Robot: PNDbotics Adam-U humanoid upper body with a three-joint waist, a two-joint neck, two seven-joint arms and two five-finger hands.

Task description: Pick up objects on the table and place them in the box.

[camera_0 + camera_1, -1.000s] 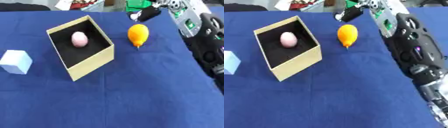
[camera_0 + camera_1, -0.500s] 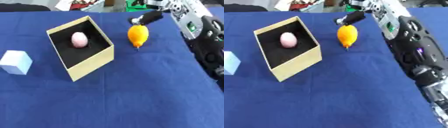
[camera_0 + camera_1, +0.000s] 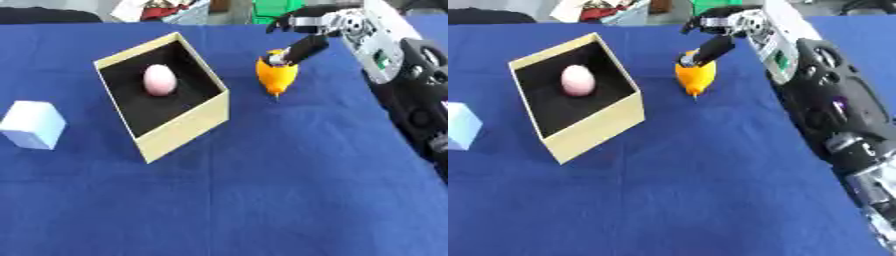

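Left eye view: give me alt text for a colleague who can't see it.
The right robot hand reaches down from the upper right, one finger touching the top of an orange lemon-shaped object on the blue table. Left of it stands an open tan box holding a pink egg; a pale blue cube sits far left.

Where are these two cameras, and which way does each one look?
Left eye view: in the robot's head, looking down at the blue table; the right arm enters from the right, its right hand over the orange fruit.
Right eye view: beside it, facing the same way; more of that arm shows.
Both share the box, the pink egg inside and the pale blue cube.
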